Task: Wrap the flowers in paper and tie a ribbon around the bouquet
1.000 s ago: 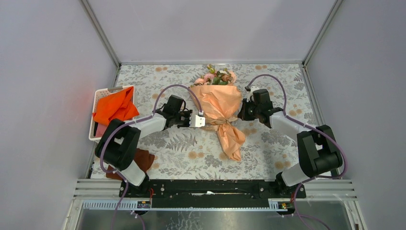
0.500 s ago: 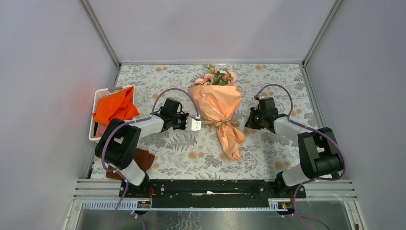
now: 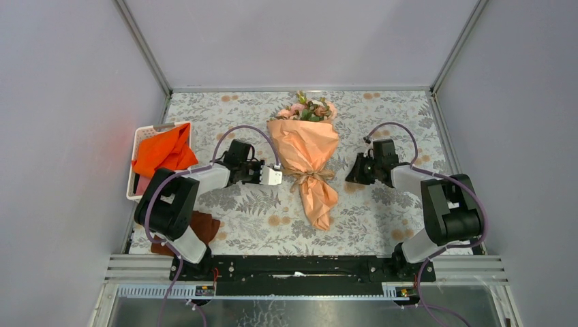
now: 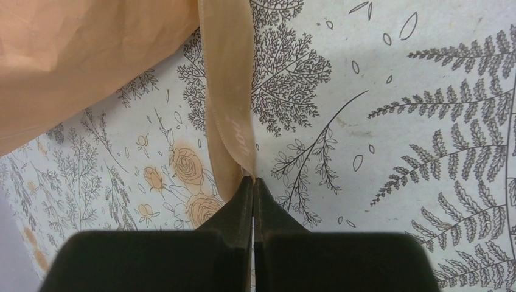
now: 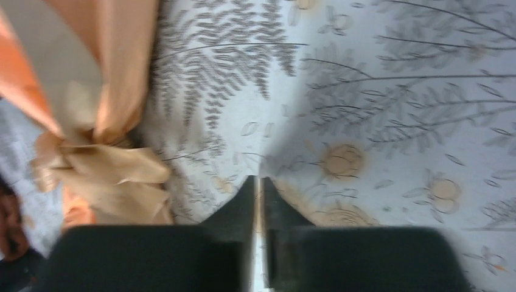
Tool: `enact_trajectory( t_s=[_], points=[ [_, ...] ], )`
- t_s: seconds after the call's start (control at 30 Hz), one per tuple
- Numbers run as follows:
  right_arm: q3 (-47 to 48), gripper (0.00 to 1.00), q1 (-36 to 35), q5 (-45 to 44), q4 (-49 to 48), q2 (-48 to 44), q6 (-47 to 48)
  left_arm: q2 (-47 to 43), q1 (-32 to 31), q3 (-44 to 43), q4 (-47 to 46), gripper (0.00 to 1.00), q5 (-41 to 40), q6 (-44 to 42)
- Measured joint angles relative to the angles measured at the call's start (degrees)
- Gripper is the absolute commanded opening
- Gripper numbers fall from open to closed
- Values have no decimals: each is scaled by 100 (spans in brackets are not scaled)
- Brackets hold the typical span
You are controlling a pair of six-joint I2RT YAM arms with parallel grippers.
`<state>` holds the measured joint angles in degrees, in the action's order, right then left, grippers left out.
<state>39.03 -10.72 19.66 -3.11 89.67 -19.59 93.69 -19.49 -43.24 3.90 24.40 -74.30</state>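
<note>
The floral-print table (image 3: 382, 211) carries the bouquet (image 3: 305, 146), a white basket (image 3: 158, 127) and a brown cloth (image 3: 203, 225).

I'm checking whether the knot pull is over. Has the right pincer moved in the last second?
Yes. The right pincer has pulled right, away from the bouquet, and back from the far edge of the table.

The left hand (image 4: 252, 180) is pinched tight on the ribbon (image 4: 228, 79), which climbs, twisting, from the fingertips to the top edge. The peach paper (image 4: 79, 55) fills the upper left, over the fern-printed table (image 4: 395, 91).
</note>
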Motion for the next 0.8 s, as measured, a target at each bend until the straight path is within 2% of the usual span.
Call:
enact_trajectory(
  t_s=[0.03,0.13,0.17,0.2,0.33,0.47,0.67,0.73,0.77,0.8],
  points=[
    [0,46,0,26,-13,0,4,-2,-2,0,0,0,15,-2],
    [0,59,0,518,-229,-92,-7,-20,0,0,0,0,48,-2],
    [-9,73,0,723,-374,-140,-39,-22,0,0,2,0,63,-2],
    [-37,80,0,905,-573,-186,-125,-28,0,0,2,0,76,-2],
    [-319,84,-4,1440,-1449,-278,-634,-66,-2,0,7,0,129,-4],
    [-496,81,-68,1733,-2186,-7,-1266,-87,-2,0,11,0,140,-22],
    [-492,63,-133,1969,-2747,584,-1805,-118,-39,7,11,0,170,-24],
    [-492,53,-140,2048,-2837,706,-1928,-120,-44,20,11,0,173,-22],
    [-492,46,-140,2057,-2870,745,-1969,-120,-48,31,15,0,173,-24],
    [-492,33,-142,2059,-2909,769,-2009,-120,-52,37,17,0,173,-22]
  ],
)
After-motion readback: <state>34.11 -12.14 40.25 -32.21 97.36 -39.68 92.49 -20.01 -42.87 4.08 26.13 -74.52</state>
